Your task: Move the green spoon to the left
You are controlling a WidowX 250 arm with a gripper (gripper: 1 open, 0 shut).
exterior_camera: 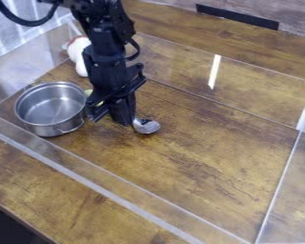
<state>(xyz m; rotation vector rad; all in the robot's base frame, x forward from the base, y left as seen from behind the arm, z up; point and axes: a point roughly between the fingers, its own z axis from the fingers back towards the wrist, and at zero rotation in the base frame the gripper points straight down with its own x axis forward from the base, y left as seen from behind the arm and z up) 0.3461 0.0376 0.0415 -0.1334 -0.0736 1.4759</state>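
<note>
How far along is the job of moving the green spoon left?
Done: the black gripper is down at the handle of the green-handled spoon with silver metal scoop, shut. In hand: the grasp; the spoon lies on the wooden table beside the round steel bowl. Left: the whole move leftward.

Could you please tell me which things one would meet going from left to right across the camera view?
Round steel bowl → black robot gripper → shiny silver scoop of the green-handled spoon → flat black bar at the far edge. The white and reddish mushroom-like object is left out, as it overlaps the bowl's span.
</note>
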